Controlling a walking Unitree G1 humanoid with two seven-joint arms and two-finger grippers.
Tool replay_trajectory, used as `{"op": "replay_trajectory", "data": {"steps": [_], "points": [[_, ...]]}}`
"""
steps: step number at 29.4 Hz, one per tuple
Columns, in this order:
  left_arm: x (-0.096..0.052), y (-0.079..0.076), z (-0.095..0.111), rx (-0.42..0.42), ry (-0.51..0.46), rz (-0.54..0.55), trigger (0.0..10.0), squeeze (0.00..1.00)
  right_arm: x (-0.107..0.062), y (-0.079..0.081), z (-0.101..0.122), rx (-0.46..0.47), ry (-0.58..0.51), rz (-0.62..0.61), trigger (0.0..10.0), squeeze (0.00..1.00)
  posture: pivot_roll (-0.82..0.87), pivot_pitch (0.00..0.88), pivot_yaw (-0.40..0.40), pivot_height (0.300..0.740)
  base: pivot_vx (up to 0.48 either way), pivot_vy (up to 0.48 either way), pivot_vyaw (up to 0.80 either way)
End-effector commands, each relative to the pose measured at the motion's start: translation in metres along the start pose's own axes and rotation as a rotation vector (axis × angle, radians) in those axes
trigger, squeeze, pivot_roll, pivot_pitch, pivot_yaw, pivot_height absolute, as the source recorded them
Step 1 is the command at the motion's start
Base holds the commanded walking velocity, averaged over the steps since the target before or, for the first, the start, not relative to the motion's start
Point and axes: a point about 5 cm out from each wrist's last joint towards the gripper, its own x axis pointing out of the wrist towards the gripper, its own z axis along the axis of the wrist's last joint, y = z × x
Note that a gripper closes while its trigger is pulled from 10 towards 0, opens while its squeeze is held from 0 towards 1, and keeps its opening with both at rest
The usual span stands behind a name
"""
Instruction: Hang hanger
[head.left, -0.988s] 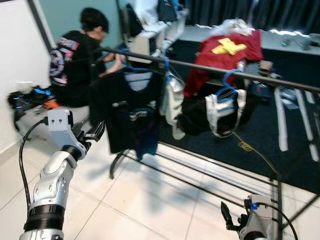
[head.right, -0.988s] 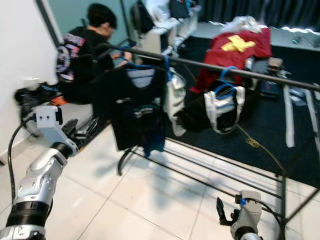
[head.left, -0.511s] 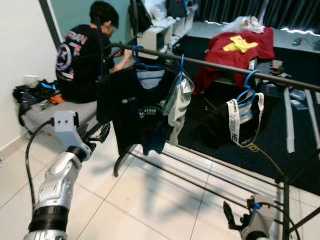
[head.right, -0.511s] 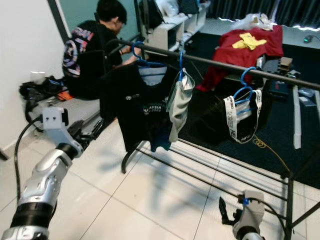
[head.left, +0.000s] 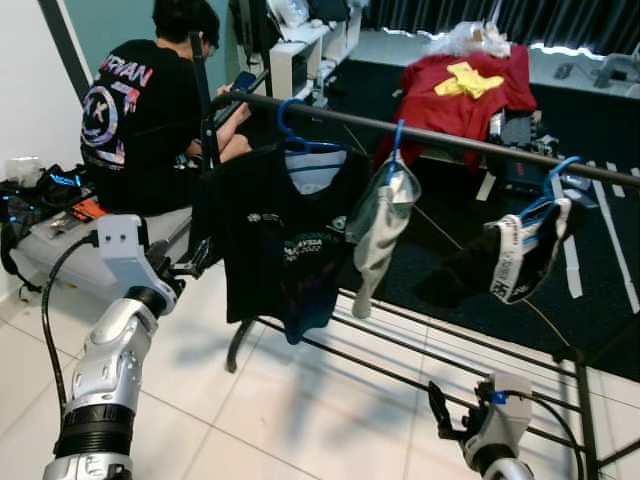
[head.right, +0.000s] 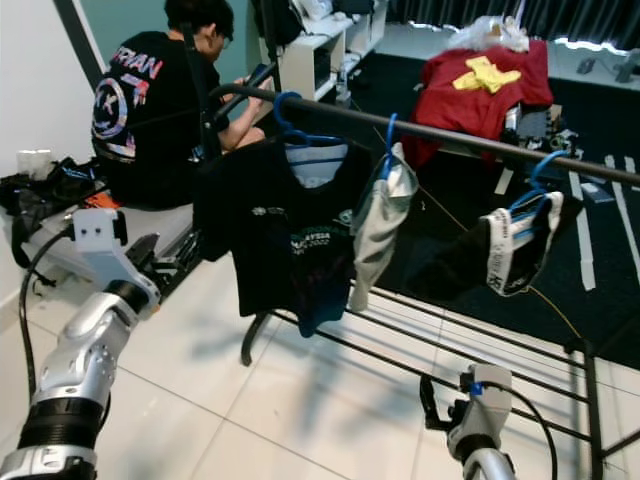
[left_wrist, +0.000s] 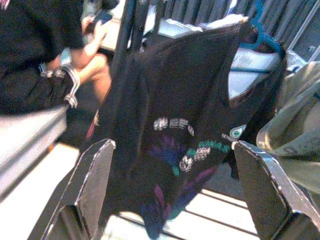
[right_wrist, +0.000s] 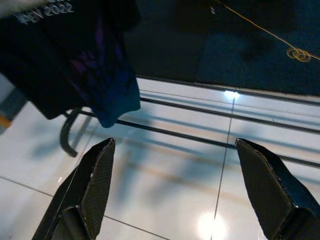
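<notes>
While my left gripper (left_wrist: 172, 195) stands spread before the black T-shirt (head.left: 285, 235), its blue hanger (head.left: 300, 140) hooks the rack rail (head.left: 450, 140); my right gripper (right_wrist: 175, 192), spread, faces tiled floor (right_wrist: 165, 200).

Bright daylit room, sharp, tile glare
</notes>
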Motion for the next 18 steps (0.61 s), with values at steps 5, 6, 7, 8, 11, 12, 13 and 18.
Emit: {"op": "replay_trajectory", "data": {"steps": [5, 6, 7, 8, 11, 12, 13, 18], "points": [[0.006, -0.005, 0.013, 0.002, -0.046, -0.070, 10.0, 0.00, -0.002, 0.001, 0.004, 0.025, -0.011, -0.010, 10.0, 0.00, -0.05, 0.052, 0.007, 0.740, 0.319, 0.260, 0.00], [0.006, -0.005, 0.013, 0.002, -0.046, -0.070, 10.0, 0.00, -0.002, 0.001, 0.004, 0.025, -0.011, -0.010, 10.0, 0.00, -0.05, 0.052, 0.007, 0.740, 0.319, 0.262, 0.00], [0.007, -0.008, 0.017, -0.001, -0.060, -0.101, 10.0, 0.00, -0.002, 0.002, 0.004, 0.030, -0.004, -0.011, 10.0, 0.00, -0.05, 0.052, 0.006, 0.740, 0.319, 0.259, 0.00], [0.010, -0.013, 0.022, 0.010, -0.076, -0.148, 10.0, 0.00, -0.002, 0.002, 0.004, 0.031, 0.004, -0.011, 10.0, 0.00, -0.06, 0.052, 0.006, 0.740, 0.304, 0.259, -0.80], [0.014, -0.024, 0.033, 0.021, -0.113, -0.255, 10.0, 0.00, -0.002, 0.004, 0.004, 0.038, 0.019, -0.009, 10.0, 0.00, -0.06, 0.051, 0.006, 0.740, 0.299, 0.257, -0.80], [0.015, -0.029, 0.037, 0.024, -0.126, -0.294, 10.0, 0.00, -0.003, 0.005, 0.005, 0.040, 0.023, -0.009, 10.0, 0.00, -0.06, 0.051, 0.006, 0.740, 0.289, 0.255, -0.80], [0.016, -0.031, 0.039, 0.025, -0.133, -0.315, 10.0, 0.00, -0.003, 0.005, 0.005, 0.042, 0.026, -0.009, 10.0, 0.00, -0.06, 0.051, 0.006, 0.740, 0.289, 0.255, -0.80], [0.018, -0.062, 0.059, 0.068, -0.202, -0.566, 10.0, 0.00, -0.003, 0.004, 0.004, 0.054, 0.041, -0.013, 10.0, 0.00, -0.06, 0.049, 0.007, 0.740, 0.058, 0.051, -0.80]]}}
